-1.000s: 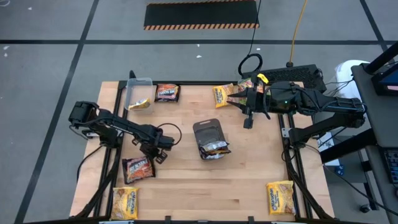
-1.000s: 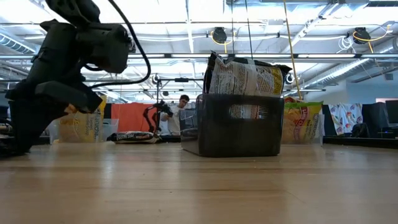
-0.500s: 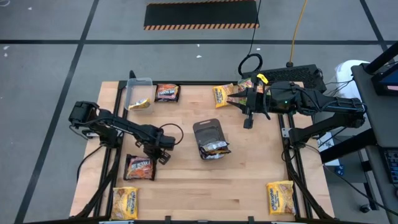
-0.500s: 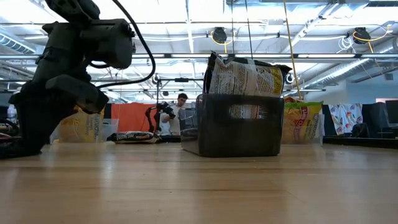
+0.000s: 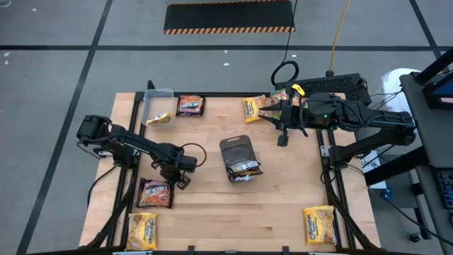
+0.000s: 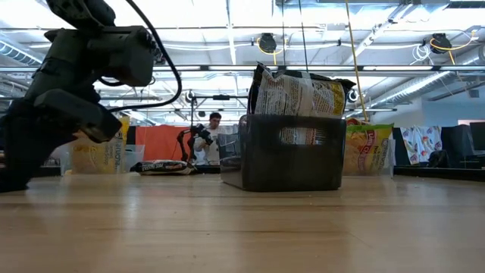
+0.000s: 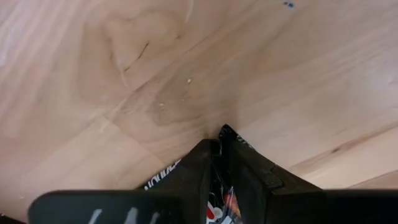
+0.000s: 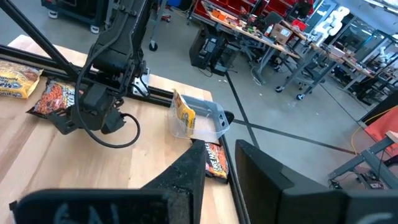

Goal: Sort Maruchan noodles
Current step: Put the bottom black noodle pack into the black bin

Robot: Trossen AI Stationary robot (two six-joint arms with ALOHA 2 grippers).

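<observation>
A dark brown noodle packet [image 5: 154,193] lies on the wooden table near its left near corner. My left gripper [image 5: 172,181] points steeply down at the packet's far right corner and is shut on it. My right gripper [image 5: 282,138] hangs high over the far right of the table, open and empty. A dark grey tray [image 5: 235,147] in the middle holds several packets [image 5: 245,170]. Another dark packet [image 5: 190,105] and yellow packets [image 5: 256,108] lie flat along the far edge. Yellow packets lie at the near left [image 5: 141,230] and near right [image 5: 318,224]. My left gripper pinches the dark packet's corner [image 7: 222,133] between its two fingers [image 7: 198,163], and the tip of the corner sticks out past them. The fingers come from above, slanting down. The rest of the packet [image 5: 151,195] lies flat on the table.
A clear tub [image 5: 157,105] with a yellow packet leaning inside stands at the far left. Black frame rails [image 5: 132,191] run along the table's left and right sides. Bare wood lies between the tray and the near edge. A person stands in the room beyond the table [image 6: 211,136].
My left gripper has swung slightly toward the table's right and back again, tipping a little. The dark packet in its hold has barely moved, staying flat on the wood.
</observation>
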